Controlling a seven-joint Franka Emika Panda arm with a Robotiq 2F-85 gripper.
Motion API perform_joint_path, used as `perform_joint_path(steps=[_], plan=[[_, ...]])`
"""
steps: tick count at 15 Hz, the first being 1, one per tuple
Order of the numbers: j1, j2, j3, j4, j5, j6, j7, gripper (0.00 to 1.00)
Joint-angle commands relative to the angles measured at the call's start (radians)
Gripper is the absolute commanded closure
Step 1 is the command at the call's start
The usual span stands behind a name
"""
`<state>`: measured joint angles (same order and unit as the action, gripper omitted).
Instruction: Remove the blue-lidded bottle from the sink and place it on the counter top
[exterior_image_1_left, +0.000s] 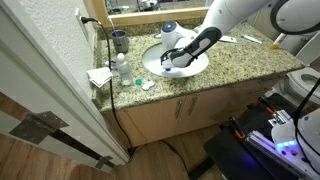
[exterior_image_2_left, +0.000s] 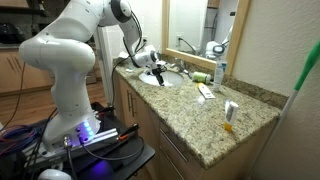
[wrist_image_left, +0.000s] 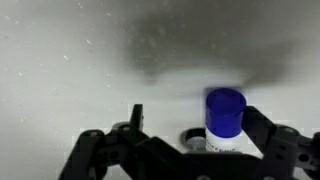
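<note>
In the wrist view the blue-lidded bottle (wrist_image_left: 225, 112) stands upright on the white floor of the sink (wrist_image_left: 80, 70), next to the drain (wrist_image_left: 190, 136). My gripper (wrist_image_left: 192, 125) is open and straddles the bottle. The bottle is close to the right finger, with a wide gap to the left finger. In both exterior views the gripper (exterior_image_1_left: 172, 60) (exterior_image_2_left: 158, 72) is lowered into the sink (exterior_image_1_left: 150, 66) (exterior_image_2_left: 176, 81), and in the second the bottle is hidden behind it. The granite counter top (exterior_image_1_left: 235, 70) (exterior_image_2_left: 200, 125) surrounds the basin.
A chrome faucet (exterior_image_1_left: 170, 28) stands behind the basin. A clear plastic bottle (exterior_image_1_left: 123, 68) (exterior_image_2_left: 220, 70), a cup (exterior_image_1_left: 119, 41) and a cloth (exterior_image_1_left: 100, 76) are on the counter. A green tube (exterior_image_2_left: 200, 77) and a small orange-based item (exterior_image_2_left: 230, 113) lie there too.
</note>
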<state>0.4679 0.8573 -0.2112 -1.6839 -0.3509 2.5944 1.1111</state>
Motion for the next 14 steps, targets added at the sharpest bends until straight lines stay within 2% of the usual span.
perform_joint_path(steps=[1, 8, 10, 14], plan=[[-0.006, 0.010, -0.010, -0.010, -0.014, 0.068, -0.021, 0.00], [-0.006, 0.055, -0.009, 0.007, 0.018, 0.165, -0.035, 0.00], [-0.004, 0.065, -0.010, 0.009, 0.024, 0.175, -0.040, 0.26], [-0.001, 0.068, -0.013, 0.008, 0.029, 0.190, -0.049, 0.54]])
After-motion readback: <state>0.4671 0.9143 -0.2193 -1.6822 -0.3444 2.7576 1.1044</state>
